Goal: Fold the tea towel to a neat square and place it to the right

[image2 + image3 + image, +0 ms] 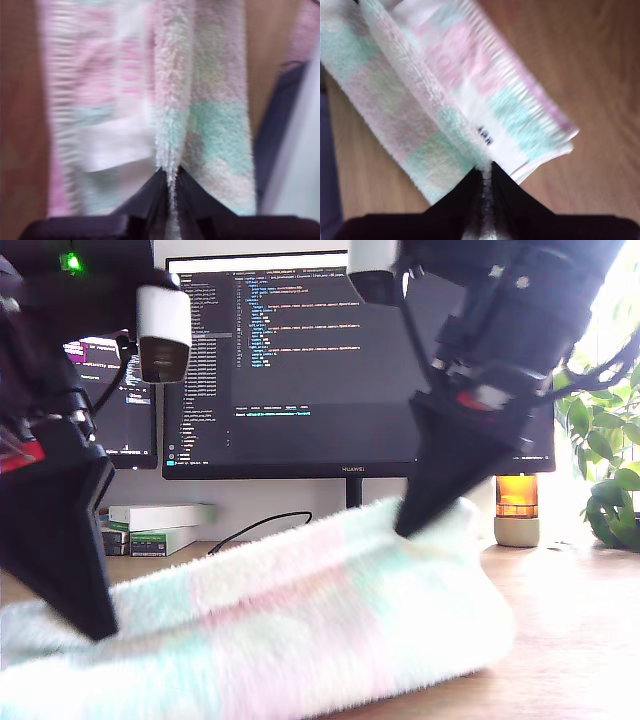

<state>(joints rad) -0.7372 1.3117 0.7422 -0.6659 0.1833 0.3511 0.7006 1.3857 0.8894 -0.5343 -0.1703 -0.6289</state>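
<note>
The tea towel is a fluffy white, mint and pink cloth lying in a long hump across the wooden table. My first gripper is shut on a raised fold of the towel, with pink lettering beside the fold. My second gripper is shut on another fold of the towel, close to a hemmed corner. In the exterior view one arm's black fingers pinch the towel at that view's left. The other arm's fingers pinch it right of centre. Which arm is which cannot be told.
A monitor with code stands behind the towel. Stacked boxes and a black cable lie under it. An amber jar and a leafy plant stand at the exterior view's right. Bare wood shows right of the towel.
</note>
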